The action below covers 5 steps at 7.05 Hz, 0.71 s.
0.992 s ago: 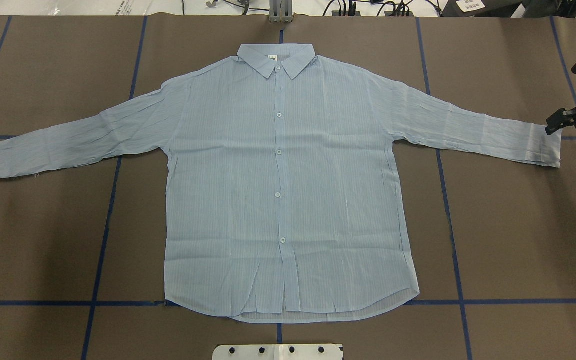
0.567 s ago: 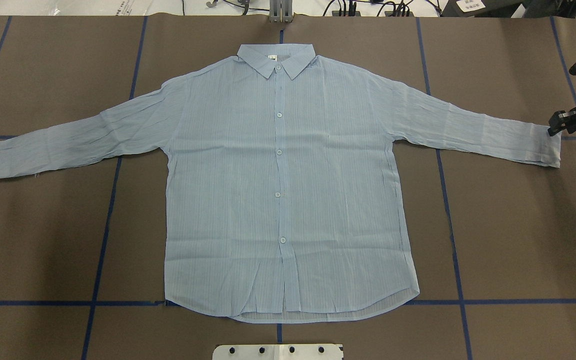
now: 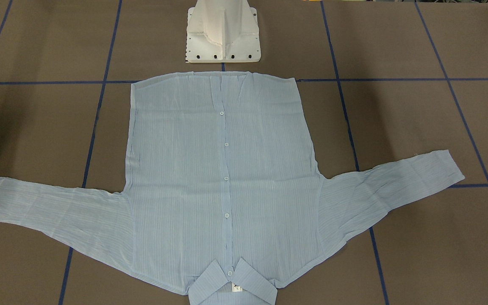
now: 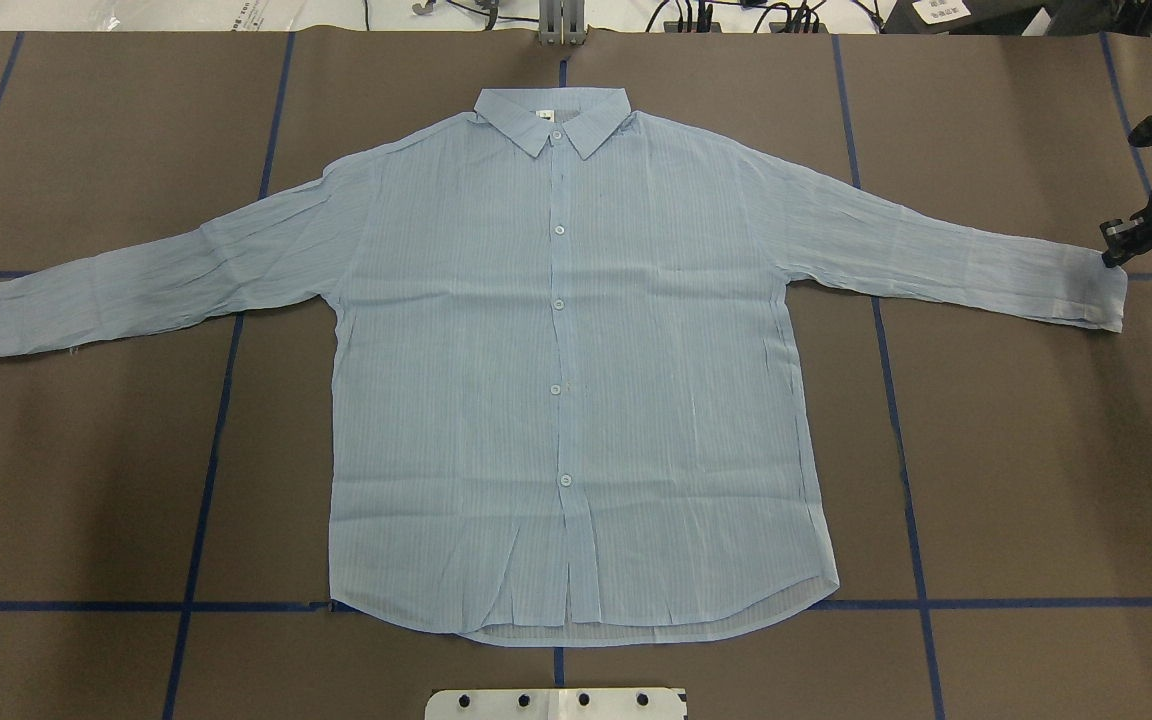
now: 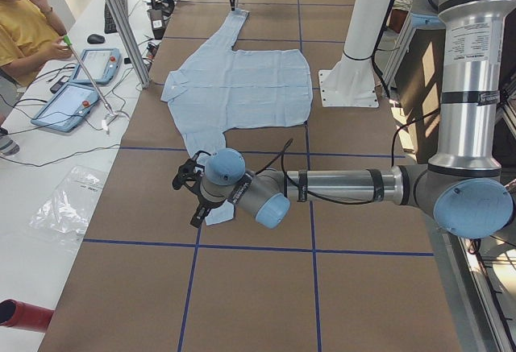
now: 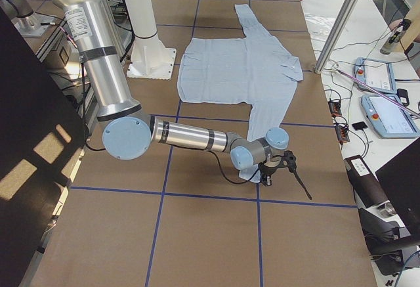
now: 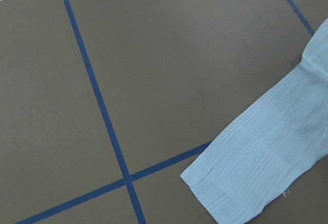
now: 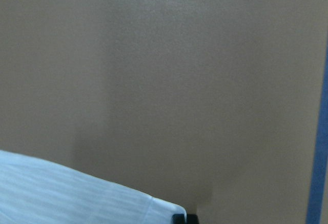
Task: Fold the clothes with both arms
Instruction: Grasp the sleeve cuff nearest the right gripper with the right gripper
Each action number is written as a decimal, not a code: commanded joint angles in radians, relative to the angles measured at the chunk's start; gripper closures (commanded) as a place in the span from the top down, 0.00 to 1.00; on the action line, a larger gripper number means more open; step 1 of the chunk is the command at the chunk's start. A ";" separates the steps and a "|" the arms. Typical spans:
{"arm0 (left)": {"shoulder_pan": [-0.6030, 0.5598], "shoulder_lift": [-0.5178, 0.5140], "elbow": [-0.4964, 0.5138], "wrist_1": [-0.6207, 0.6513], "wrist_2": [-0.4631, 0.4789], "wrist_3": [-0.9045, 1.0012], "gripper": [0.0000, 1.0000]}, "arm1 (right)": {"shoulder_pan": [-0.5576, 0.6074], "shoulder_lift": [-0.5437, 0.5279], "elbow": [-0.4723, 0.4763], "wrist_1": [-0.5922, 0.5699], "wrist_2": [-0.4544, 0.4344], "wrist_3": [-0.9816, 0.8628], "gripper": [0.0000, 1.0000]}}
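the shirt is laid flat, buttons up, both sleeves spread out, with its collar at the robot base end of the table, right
Not quite. The collar lies at the end away from the white base; it is the hem that lies next to the base, as the exterior front-facing view shows. The rest holds: the shirt is flat, buttons up, sleeves spread out.
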 commanded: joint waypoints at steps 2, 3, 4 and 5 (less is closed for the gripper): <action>0.000 0.000 -0.001 0.000 -0.002 0.000 1.00 | 0.012 -0.040 0.161 -0.009 0.096 0.012 0.00; 0.000 0.002 -0.003 -0.017 -0.003 0.001 1.00 | 0.007 -0.044 0.218 -0.010 0.115 0.088 0.00; 0.000 0.002 -0.003 -0.046 -0.002 0.000 1.00 | -0.038 -0.041 0.272 0.003 0.158 0.227 0.00; 0.000 0.002 -0.001 -0.058 -0.002 0.000 1.00 | -0.142 -0.021 0.362 0.003 0.158 0.395 0.00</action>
